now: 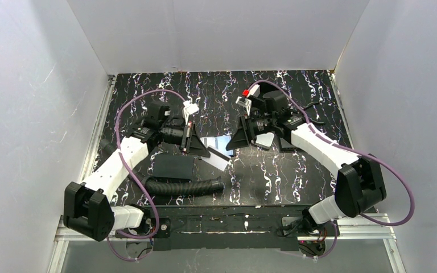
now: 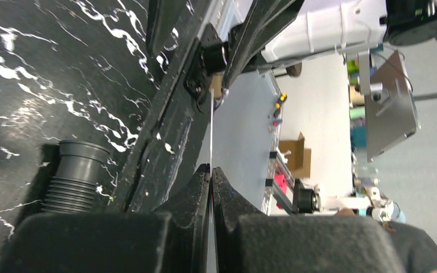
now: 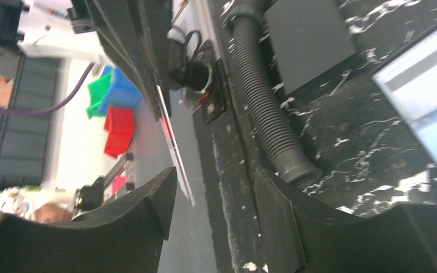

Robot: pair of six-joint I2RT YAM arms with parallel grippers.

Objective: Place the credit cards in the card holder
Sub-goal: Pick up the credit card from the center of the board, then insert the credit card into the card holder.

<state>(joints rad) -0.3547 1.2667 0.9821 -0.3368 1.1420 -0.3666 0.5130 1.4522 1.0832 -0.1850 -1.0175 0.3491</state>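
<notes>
Fingers [image 2: 196, 193] of the left gripper [image 2: 211, 170] are pressed together on a whitish card with a black stripe, which its wrist view shows only as a hairline edge running up from the pinch (no face visible there). From above, that card runs from the left gripper's tips toward the near right, its free end short of the tips of the right gripper [image 3: 215, 173]. The right gripper stands partly open with nothing clamped. In its wrist view the same card's thin edge comes into the gap, close beside the finger on the near side and clear of the other; whether it touches that finger, cannot tell. A blue-and-white thing lies on the marbled black table [image 1: 296, 91] just beyond the whitish card, below both sets of tips and held by neither. A flat black pad [image 1: 173, 168] sits left of the whitish card, near the left gripper. A ribbed black hose [image 1: 185, 186] lies nearer still, along the table's near side.
</notes>
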